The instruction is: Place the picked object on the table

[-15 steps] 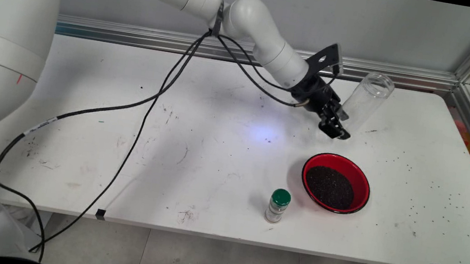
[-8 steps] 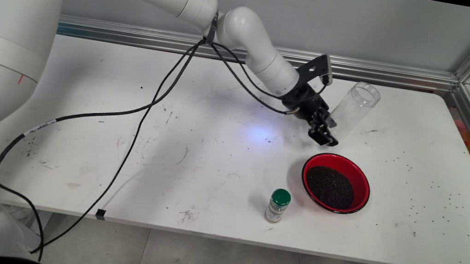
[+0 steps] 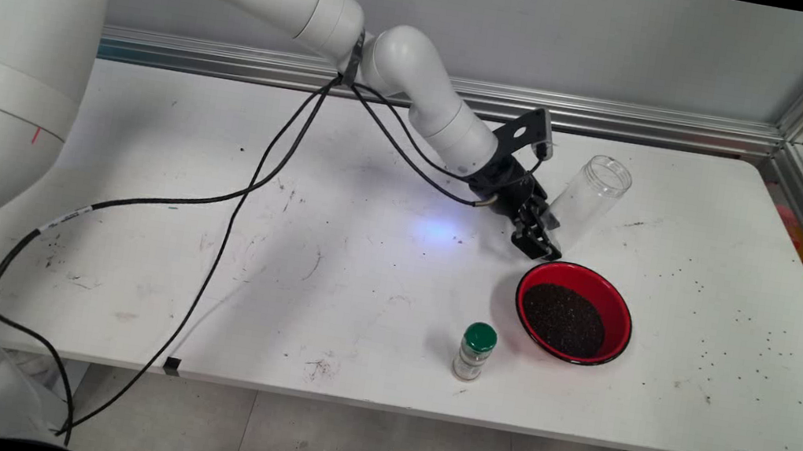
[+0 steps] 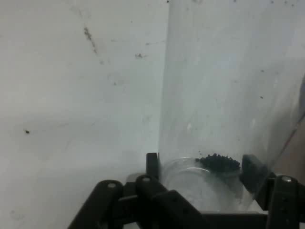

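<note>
Black cables [image 3: 239,193] are draped from the arm across the left half of the table [image 3: 130,233]; snagging on the near edge is possible if the arm swings.

Toward the near edge, right of centre, a small green-capped bottle [image 3: 475,352] stands upright, just left of a red bowl [image 3: 573,312] holding dark granules.

The gripper [image 3: 539,240] is clamped on the base of a clear plastic jar [image 3: 586,201], which is held tilted, mouth up and toward the far right corner. In the hand view a fingertip [image 4: 252,172] is pressed on each side of the jar [image 4: 224,119], with a few dark grains at its bottom.

Risks judged:
- Slippage of the smooth jar in the pinch.
- The bowl's rim clipped, granules spilled.
</note>
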Controlling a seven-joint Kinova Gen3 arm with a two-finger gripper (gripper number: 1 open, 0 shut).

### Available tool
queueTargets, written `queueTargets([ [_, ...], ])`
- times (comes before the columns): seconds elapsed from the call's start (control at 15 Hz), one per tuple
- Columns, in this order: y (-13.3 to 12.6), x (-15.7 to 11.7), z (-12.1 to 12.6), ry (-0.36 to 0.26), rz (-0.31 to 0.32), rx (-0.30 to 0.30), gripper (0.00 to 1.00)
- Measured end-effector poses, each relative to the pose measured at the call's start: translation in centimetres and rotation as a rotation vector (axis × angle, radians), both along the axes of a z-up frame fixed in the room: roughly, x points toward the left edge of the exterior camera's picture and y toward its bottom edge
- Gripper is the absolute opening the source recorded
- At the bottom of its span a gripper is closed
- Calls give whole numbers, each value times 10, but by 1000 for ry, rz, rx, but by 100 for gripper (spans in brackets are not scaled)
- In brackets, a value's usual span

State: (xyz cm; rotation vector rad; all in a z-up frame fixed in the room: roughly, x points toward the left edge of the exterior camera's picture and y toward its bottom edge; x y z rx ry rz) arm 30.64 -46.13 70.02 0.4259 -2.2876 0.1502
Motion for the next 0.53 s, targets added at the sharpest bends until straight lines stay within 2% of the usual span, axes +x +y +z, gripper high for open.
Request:
queueTargets([
  [0.33, 2, 1, -5, 9, 3, 9, 0],
  [0.4, 3, 2, -5, 11, 4, 11, 100],
  [0.53, 4, 3, -6, 12, 4, 14, 100],
])
